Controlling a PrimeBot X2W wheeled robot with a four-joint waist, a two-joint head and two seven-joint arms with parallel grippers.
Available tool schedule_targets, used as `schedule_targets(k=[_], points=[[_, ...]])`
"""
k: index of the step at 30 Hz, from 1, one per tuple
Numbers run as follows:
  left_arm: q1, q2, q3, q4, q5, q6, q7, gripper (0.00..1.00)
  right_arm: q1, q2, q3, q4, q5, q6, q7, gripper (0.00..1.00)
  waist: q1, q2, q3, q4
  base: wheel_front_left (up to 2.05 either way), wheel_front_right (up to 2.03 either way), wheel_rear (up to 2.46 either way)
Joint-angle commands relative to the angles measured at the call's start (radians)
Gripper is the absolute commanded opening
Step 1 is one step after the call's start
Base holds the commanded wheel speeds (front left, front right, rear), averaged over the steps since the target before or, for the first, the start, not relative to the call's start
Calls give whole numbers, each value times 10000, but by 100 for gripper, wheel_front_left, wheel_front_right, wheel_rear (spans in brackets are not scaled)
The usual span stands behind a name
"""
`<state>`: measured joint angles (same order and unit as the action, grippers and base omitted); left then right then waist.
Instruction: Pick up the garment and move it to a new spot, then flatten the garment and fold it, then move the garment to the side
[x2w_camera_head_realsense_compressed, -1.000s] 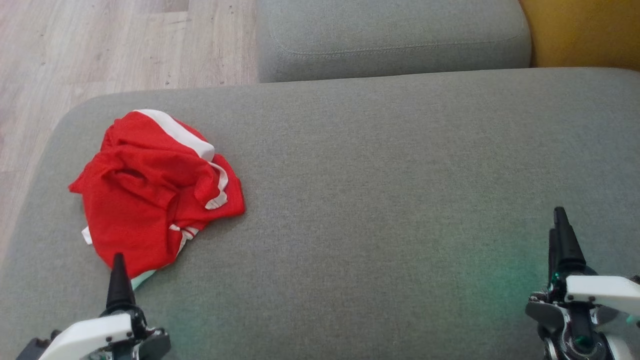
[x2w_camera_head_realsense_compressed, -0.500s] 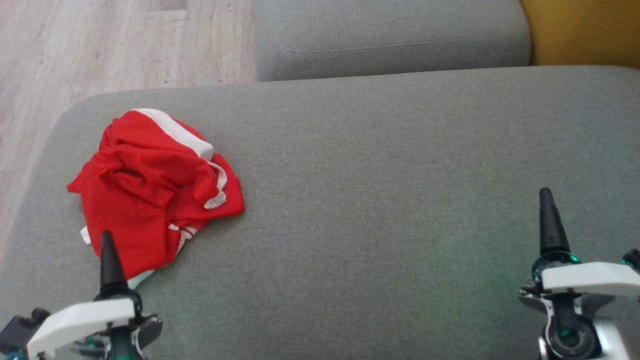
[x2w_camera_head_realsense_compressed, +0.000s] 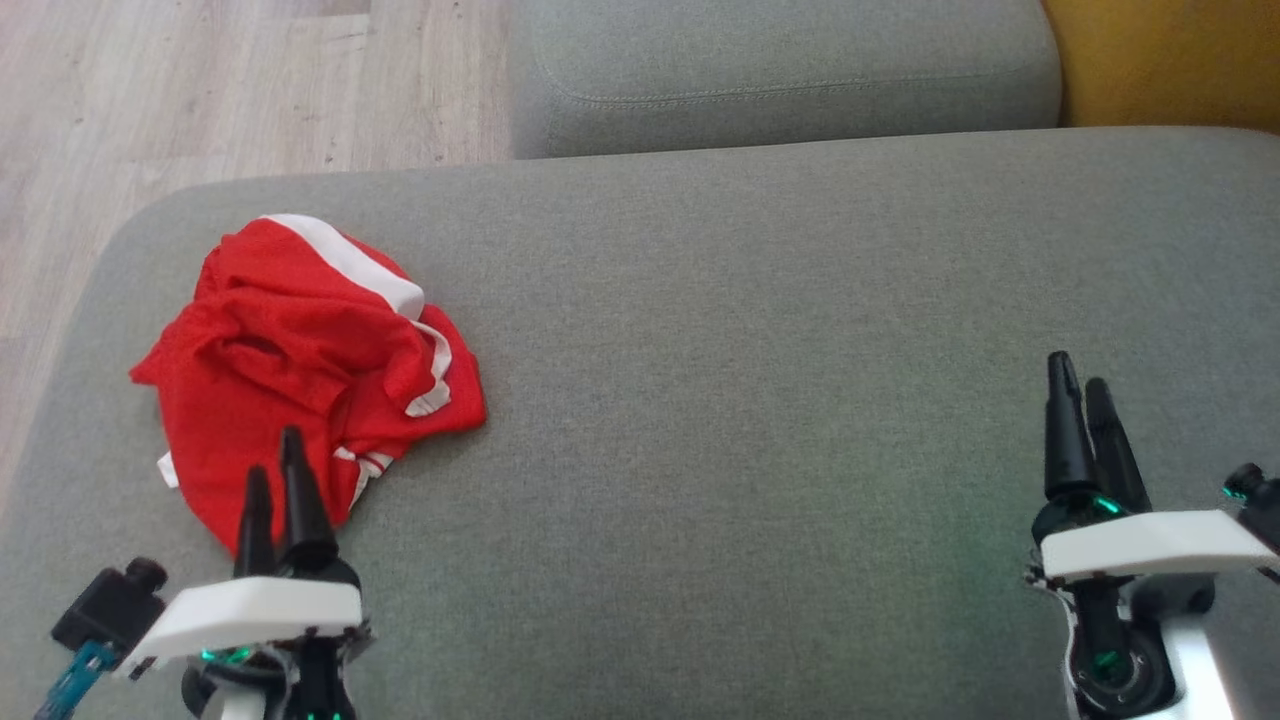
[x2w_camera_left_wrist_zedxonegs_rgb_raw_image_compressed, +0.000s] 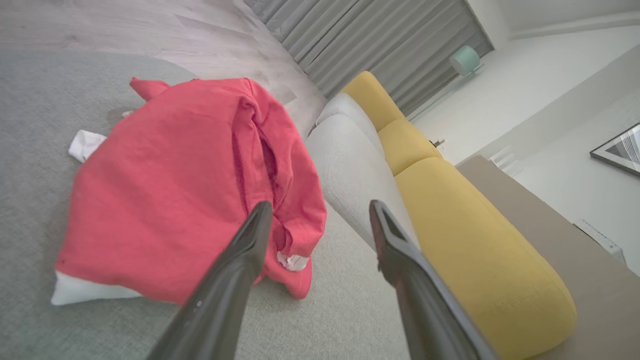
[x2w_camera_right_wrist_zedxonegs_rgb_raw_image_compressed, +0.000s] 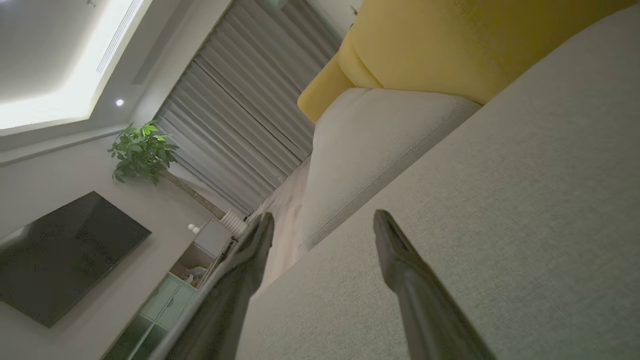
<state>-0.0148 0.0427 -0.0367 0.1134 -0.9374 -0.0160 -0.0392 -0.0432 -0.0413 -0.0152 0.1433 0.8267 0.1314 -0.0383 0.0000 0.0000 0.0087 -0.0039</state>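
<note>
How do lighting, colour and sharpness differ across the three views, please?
Head view: soft, even light, sharp; the garment reads vivid red, and a faint green glow tints the sofa seat by the right gripper. Left wrist view: tilted wide-angle, garment washed to pinkish red, fingers soft-focused. Right wrist view: dimmer, ceiling light strip blown out.

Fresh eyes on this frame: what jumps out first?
The crumpled red garment with white trim, lying on the left part of the grey sofa seat, grabs the eye first. Next, the left gripper, open, pointing at its near edge and holding nothing. The right gripper hangs open over the seat far to the right.
</note>
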Motion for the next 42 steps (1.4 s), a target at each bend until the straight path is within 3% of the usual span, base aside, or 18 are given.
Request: schedule_targets(k=[1, 15, 24, 32, 37, 42], points=[[-527, 48, 33, -491, 295, 75, -158, 100, -401, -58, 163, -479, -383, -3, -157, 100, 0, 0, 5, -6, 0, 0, 0], [-673, 165, -544, -908, 2164, 361, -569, 100, -366, -64, 685, -839, -2447, -4, -571, 100, 0, 0, -3, -41, 0, 0, 0], [-680, 162, -635, -1353, 2794, -95, -803, 100, -362, -68, 953, -1062, -3583, -5, -806, 100, 0, 0, 1, -64, 0, 0, 0], [-677, 211, -1026, -756, 4259, -417, -1067, 100, -303, -72, 1071, -1237, -4879, -5, -1071, 100, 0, 0, -64, -87, 0, 0, 0], [-766, 414, -1465, -524, 5277, -302, -1214, 100, -254, -74, 1045, -1126, -5859, -5, -1219, 100, 0, 0, -95, -67, 0, 0, 0], [-907, 710, -2013, -271, 6336, 143, -1361, 100, -285, -76, 1060, -975, -6751, -6, -1366, 100, 0, 0, -101, -56, 0, 0, 0]])
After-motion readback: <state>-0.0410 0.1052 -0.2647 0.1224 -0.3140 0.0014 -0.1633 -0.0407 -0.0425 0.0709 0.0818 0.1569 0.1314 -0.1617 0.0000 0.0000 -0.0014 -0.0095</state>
